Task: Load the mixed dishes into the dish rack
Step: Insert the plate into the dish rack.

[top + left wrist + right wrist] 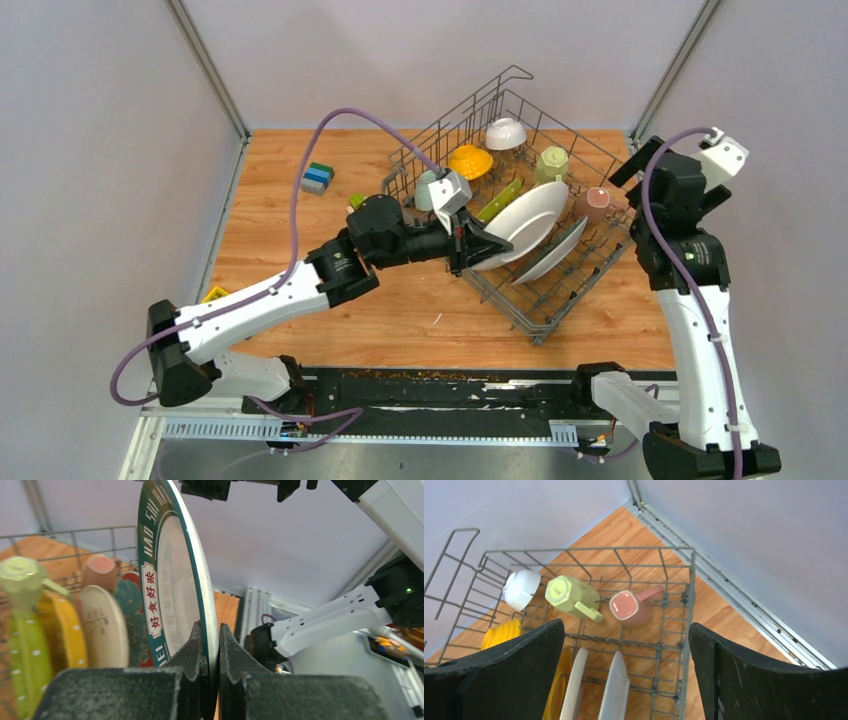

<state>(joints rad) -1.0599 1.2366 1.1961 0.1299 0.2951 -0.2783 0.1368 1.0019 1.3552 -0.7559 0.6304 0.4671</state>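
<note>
The dish rack (545,320) is a grey wire basket at centre right. My left gripper (476,246) (210,636) is shut on the rim of a white plate with a teal band (528,220) (175,565), which it holds up above the rack. In the rack stands a white plate (556,248) (616,690). The rack also holds a yellow bowl (470,160), a white bowl (506,132) (521,587), a pale-green mug (551,163) (569,595), a pink mug (593,203) (629,605) and a lime-green plate (498,200). My right gripper (632,172) (626,670) hangs open above the rack's right corner, holding nothing.
Small toy blocks lie on the wooden table: a blue-green stack (318,178) at the back left, a green one (356,200) and a yellow one (215,294) by the left wall. Walls enclose the table on three sides.
</note>
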